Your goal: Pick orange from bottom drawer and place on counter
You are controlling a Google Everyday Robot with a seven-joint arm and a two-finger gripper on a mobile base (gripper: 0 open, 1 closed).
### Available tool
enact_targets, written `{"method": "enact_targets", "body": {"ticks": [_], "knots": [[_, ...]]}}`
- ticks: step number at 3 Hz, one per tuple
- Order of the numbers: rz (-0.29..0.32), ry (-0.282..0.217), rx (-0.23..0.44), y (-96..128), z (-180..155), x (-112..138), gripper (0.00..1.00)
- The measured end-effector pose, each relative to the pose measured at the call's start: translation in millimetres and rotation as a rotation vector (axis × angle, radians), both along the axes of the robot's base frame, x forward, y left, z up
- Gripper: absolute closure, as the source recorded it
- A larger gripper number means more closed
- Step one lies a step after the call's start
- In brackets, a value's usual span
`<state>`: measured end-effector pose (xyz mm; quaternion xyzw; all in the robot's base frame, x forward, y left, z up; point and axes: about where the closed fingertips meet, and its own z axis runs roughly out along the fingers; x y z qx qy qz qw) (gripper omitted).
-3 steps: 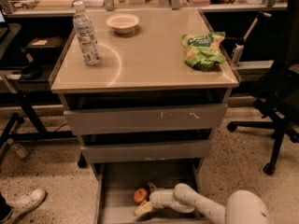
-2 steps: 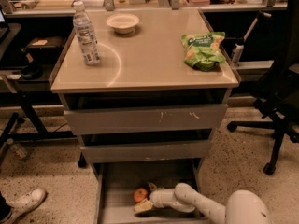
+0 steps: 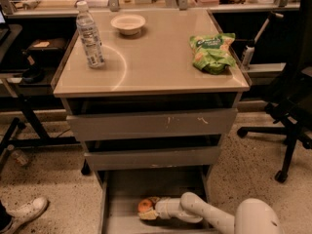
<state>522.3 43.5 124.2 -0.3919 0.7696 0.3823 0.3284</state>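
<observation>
The orange (image 3: 145, 206) lies on the grey floor of the open bottom drawer (image 3: 126, 184), at the bottom middle of the camera view. My gripper (image 3: 147, 211) reaches in from the right, low in the drawer, and sits right at the orange, partly covering it. My white arm (image 3: 209, 212) runs back to the lower right corner. The counter (image 3: 156, 57) is the glossy beige top of the cabinet above.
On the counter stand a water bottle (image 3: 90, 35) at the left, a white bowl (image 3: 127, 23) at the back and a green chip bag (image 3: 212, 51) at the right. A black office chair (image 3: 292, 106) stands to the right. A white shoe (image 3: 24, 212) is at the lower left.
</observation>
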Motion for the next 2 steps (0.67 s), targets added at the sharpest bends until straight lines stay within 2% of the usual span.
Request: {"method": "enact_targets", "body": {"ticks": [1, 2], "knots": [[0.0, 0.0, 0.0, 0.0, 0.0, 0.0, 0.88], [-0.003, -0.024, -0.004, 0.0, 13.6, 1.0, 1.0]]}}
